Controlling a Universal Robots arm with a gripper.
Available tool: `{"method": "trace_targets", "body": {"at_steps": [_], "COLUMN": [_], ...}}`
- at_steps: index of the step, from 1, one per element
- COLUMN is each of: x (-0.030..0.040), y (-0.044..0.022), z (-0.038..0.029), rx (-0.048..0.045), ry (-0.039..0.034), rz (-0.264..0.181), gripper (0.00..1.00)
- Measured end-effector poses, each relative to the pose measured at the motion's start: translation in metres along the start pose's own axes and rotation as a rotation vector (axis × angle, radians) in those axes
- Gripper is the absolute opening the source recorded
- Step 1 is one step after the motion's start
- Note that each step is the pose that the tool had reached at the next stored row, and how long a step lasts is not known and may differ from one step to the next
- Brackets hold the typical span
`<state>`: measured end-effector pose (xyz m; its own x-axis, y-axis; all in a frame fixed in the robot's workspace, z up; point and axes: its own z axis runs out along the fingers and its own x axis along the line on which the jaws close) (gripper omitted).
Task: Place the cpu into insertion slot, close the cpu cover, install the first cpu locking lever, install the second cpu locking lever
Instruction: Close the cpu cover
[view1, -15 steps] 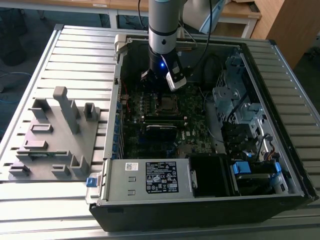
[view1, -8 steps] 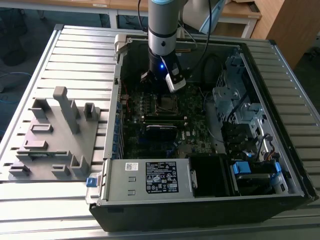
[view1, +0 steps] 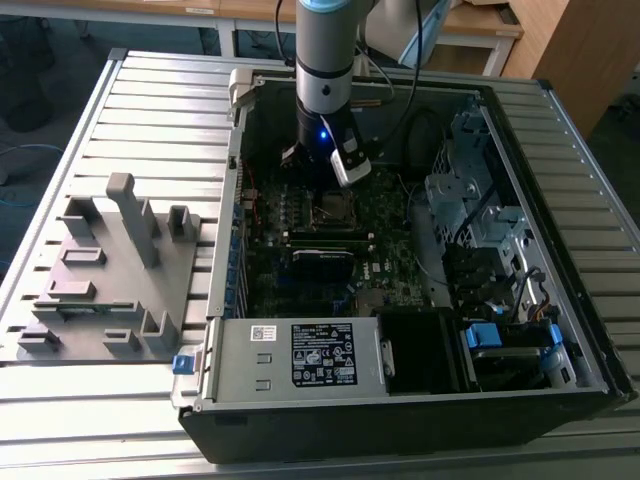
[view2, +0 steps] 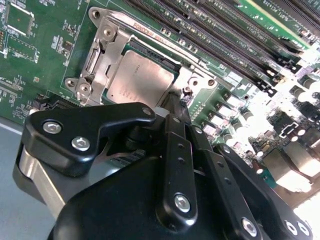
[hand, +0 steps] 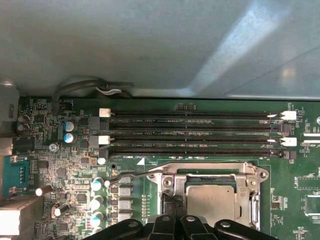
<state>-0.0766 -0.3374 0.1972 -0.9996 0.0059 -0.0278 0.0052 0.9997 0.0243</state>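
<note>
Exterior view, arm: I see the arm (view1: 325, 70) standing upright inside the open computer case (view1: 520, 300), which lies on the ribbed worktop (view1: 150, 110).
Exterior view, fixture: a grey fixture block (view1: 110, 270) sits on the worktop, to the exterior view's left of the case.
Exterior view, insertion slot: the insertion slot (view1: 335, 207) lies just below the arm's end.
Second wrist view, claw: my claw (view2: 176, 102) is closed, its fingertips drawn together at one corner of the slot, with nothing visible between them.
Second wrist view, cpu: the cpu (view2: 141, 80) lies flat in the insertion slot, silver top up, and the cpu cover (view2: 107, 52) frames it.
First wrist view, cpu: it sits in the slot just beside the claw's tips.
First wrist view, locking lever: a wire locking lever (hand: 135, 176) runs along the slot's edge, near the long memory slots (hand: 190, 132).
</note>
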Motion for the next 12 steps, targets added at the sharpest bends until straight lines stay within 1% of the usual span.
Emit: {"method": "trace_targets", "body": {"at_steps": [9, 11, 12], "x": [-0.0001, -0.0005, -0.0005], "y": [0.0002, 0.0006, 0.0007], "z": [0.0005, -0.0014, -0.0032], "rx": [-0.0014, -0.0037, -0.0032], "ry": [-0.0010, -0.0027, -0.0023], "rz": [0.000, 0.000, 0.000], "gripper": [0.10, 0.10, 0.10]}}
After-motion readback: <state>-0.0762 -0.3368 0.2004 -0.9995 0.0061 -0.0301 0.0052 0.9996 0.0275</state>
